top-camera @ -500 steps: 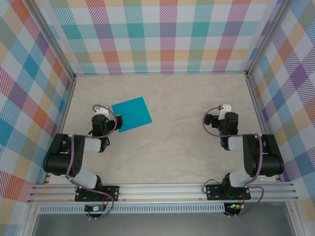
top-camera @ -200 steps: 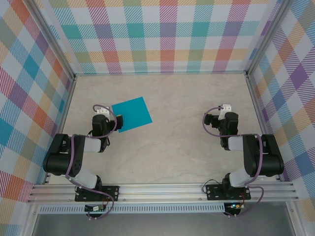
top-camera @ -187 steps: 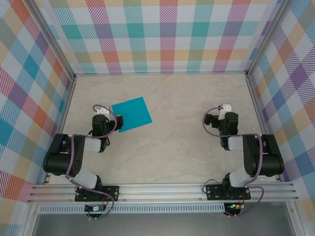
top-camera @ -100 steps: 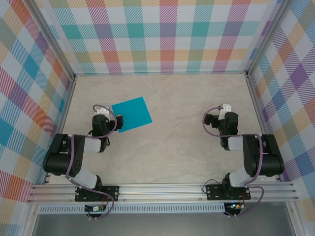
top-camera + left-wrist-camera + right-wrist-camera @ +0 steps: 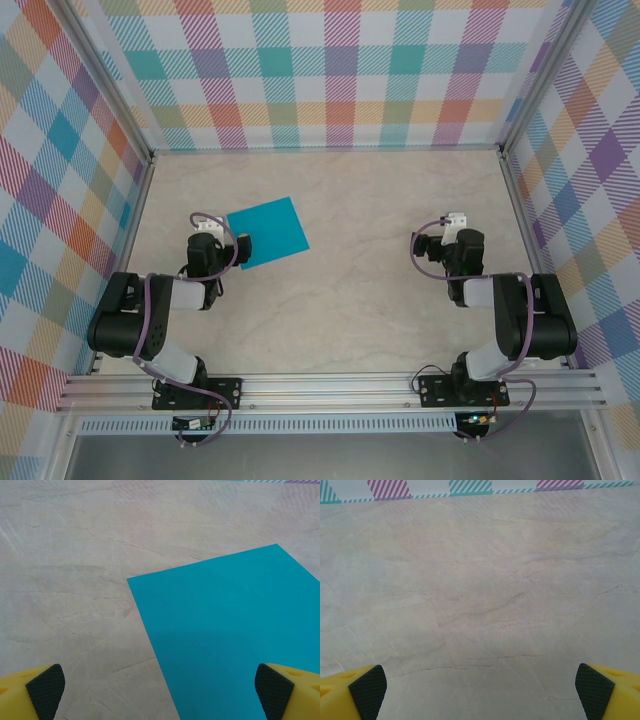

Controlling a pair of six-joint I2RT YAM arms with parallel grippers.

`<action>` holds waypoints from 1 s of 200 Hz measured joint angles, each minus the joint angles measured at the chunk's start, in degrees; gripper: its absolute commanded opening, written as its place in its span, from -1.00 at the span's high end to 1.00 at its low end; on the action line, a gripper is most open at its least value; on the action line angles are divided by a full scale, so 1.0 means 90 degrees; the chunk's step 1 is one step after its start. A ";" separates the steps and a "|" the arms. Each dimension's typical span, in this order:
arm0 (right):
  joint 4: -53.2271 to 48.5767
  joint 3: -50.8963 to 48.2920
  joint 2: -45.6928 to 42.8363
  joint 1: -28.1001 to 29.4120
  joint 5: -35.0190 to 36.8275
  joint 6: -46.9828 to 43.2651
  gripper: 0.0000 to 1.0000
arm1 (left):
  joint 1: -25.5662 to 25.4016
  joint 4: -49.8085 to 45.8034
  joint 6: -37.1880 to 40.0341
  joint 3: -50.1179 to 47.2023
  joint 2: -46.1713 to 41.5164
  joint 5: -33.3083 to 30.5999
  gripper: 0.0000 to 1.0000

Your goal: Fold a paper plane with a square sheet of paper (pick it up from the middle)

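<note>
The square sheet of paper (image 5: pixel 268 232) lies flat and uncreased on the marble-look table, left of centre. My left gripper (image 5: pixel 216 237) hovers low at the sheet's near-left corner. In the left wrist view the sheet (image 5: pixel 230 625) covers the right half. That gripper (image 5: pixel 160 692) is open, its right fingertip (image 5: pixel 272 692) over the teal paper and its left fingertip (image 5: pixel 46 690) over bare table. My right gripper (image 5: pixel 445 236) sits at the right side of the table, far from the sheet. In its wrist view it (image 5: pixel 480 692) is open over bare table with nothing between the pads.
Plaid walls (image 5: pixel 330 80) close in the table at the back and on both sides, with aluminium posts at the corners. The arm bases stand on a rail (image 5: pixel 330 388) at the near edge. Bare tabletop (image 5: pixel 360 250) lies between the two arms.
The right wrist has shifted very slightly to the left. The sheet and the left arm are where they were.
</note>
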 measured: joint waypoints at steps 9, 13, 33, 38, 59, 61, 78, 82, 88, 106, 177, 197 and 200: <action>0.0083 -0.0097 -0.0049 0.0034 -0.0002 -0.0046 -0.99 | 0.0000 -0.0002 0.0000 -0.0005 -0.0044 0.0019 -1.00; 0.0119 -0.0148 -0.0080 0.0058 0.0002 -0.0068 -0.99 | 0.0000 -0.0005 0.0000 -0.0010 -0.0075 0.0022 -1.00; -0.0070 -0.0287 -0.0406 0.0131 0.0007 -0.0092 -0.99 | 0.0000 -0.0257 -0.0007 -0.0017 -0.0427 0.0017 -1.00; -0.0323 -0.0240 -0.0563 0.0136 0.0007 -0.0083 -0.99 | 0.0000 -0.0374 -0.0015 -0.0017 -0.0571 0.0017 -1.00; -0.2059 0.0641 -0.1049 0.0141 0.0100 0.0194 -0.99 | 0.0000 -0.0852 -0.0136 0.0000 -0.1188 0.0017 -1.00; -0.2222 0.0760 -0.1069 0.0141 0.0102 0.0226 -0.99 | 0.0000 -0.0923 -0.0153 0.0005 -0.1241 0.0015 -1.00; -0.3390 0.1484 -0.1387 0.0141 0.0151 0.0573 -0.99 | 0.0002 -0.1639 -0.0352 0.0092 -0.1795 -0.0002 -1.00; -0.3633 0.1586 -0.1491 0.0141 0.0165 0.0668 -0.99 | 0.0005 -0.1829 -0.0393 0.0121 -0.1948 0.0010 -1.00; -0.4007 0.1705 -0.1705 0.0141 0.0165 0.0831 -0.99 | 0.0012 -0.2115 -0.0488 0.0160 -0.2237 0.0019 -1.00; -0.4993 0.1894 -0.2356 0.0141 0.0068 0.1355 -0.99 | 0.0017 -0.3145 -0.1047 0.0342 -0.3245 -0.0151 -1.00; -0.6880 0.1350 -0.3750 0.0136 -0.1464 0.3553 -1.00 | 0.0044 -0.6691 -0.4155 0.0641 -0.6822 -0.0182 -0.99; -0.6926 0.1030 -0.3786 0.0136 -0.2123 0.3876 -0.99 | 0.0044 -0.6948 -0.4614 0.0583 -0.6467 0.0427 -1.00; -0.6938 0.1001 -0.3786 0.0136 -0.2205 0.3922 -0.99 | 0.0044 -0.6987 -0.4656 0.0590 -0.6360 0.0517 -1.00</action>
